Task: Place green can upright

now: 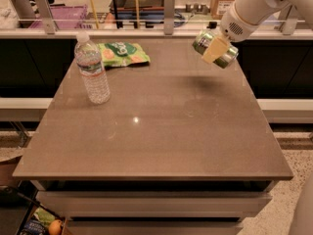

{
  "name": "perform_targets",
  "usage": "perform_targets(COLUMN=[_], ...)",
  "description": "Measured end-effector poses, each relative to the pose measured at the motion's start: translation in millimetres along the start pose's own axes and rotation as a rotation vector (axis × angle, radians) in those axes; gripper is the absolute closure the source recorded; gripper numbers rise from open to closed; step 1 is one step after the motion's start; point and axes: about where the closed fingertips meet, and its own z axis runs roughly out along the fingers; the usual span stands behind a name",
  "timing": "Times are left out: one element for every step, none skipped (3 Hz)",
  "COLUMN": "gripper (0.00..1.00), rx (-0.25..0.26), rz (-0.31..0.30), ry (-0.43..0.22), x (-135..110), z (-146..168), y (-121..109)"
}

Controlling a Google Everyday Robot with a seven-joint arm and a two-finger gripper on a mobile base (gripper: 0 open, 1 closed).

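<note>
Inspection record, my own arm and work surface.

1. End effector [215, 49]: positioned over the far right corner of the table [161, 141], reached in from the upper right. It is clenched on the green can [228, 58]. One pale yellow finger [213, 51] lies across the middle of the can's body. The opposite finger is hidden behind the can.

2. Green can: held in the air, not touching the table. It is not upright. Its long axis runs tilted, with one silver end towards the far left and the other end lower and towards the right edge. A soft shadow [203, 82] lies on the table surface beneath it, near the far right corner.

3. Water bottle [92, 70]: clear plastic with a white cap, standing upright near the far left corner, slightly in from the left edge. It is well apart from the can.

4. Snack bag [122, 54]: flat and green, lying at the far edge just beside the bottle, on its right and farther back. I cannot tell whether the two touch.

5. Table surface: brown and glossy, with a small bright reflection [135, 120] left of centre.

6. Below the near left corner, on the floor, an orange round item [55, 226] is visible. I cannot identify it.
</note>
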Motion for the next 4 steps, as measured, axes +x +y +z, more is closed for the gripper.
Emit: perform_targets(gripper=[1.00, 1.00, 1.00, 1.00], rx=[-0.007, -0.039, -0.075, -0.086], rz=[0.005, 0.016, 0.018, 0.011], ry=[-0.107, -0.185, -0.253, -0.316], x=[-12, -21, -25, -26], z=[-5, -5, -3, -7], y=[-9, -13, -11, -4])
